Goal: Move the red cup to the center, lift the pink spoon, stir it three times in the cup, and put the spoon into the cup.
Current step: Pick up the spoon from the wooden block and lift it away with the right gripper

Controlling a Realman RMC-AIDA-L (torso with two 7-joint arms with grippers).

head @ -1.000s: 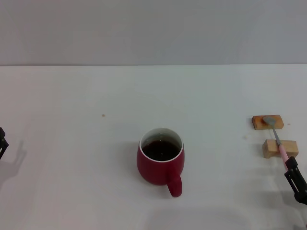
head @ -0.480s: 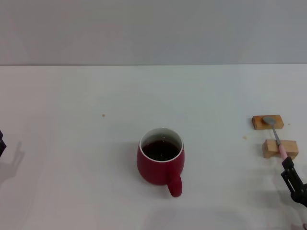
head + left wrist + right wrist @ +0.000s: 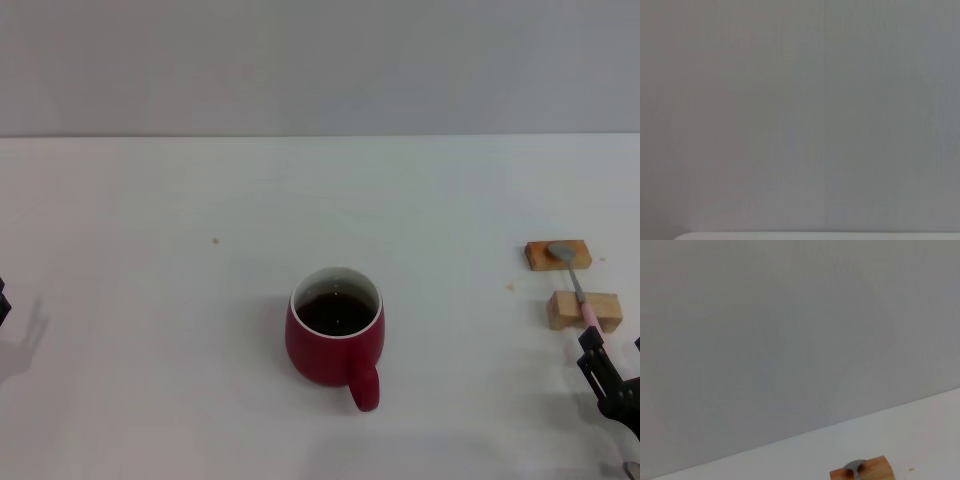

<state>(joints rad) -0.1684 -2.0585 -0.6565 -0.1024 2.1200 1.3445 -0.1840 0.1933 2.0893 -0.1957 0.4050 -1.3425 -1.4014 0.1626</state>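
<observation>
The red cup (image 3: 334, 338) stands in the middle of the table, dark liquid inside and its handle toward the front edge. At the right the pink spoon (image 3: 582, 300) lies across two tan wooden blocks, its grey bowl on the far block and its pink handle over the near one. My right gripper (image 3: 612, 354) is just in front of the handle's near end, low at the table's front right, open and holding nothing. In the right wrist view the pink spoon's bowl (image 3: 855, 466) shows on the far block (image 3: 876, 470). My left gripper (image 3: 2, 300) barely shows at the far left edge.
The far wooden block (image 3: 541, 257) and the near wooden block (image 3: 606, 309) sit close to the table's right edge. A small dark speck (image 3: 215, 241) marks the white table (image 3: 160, 200) left of the cup. A grey wall rises behind.
My right gripper has barely moved, still by the spoon handle's end, and its fingers are still open. The left gripper has drawn slightly further out of view.
</observation>
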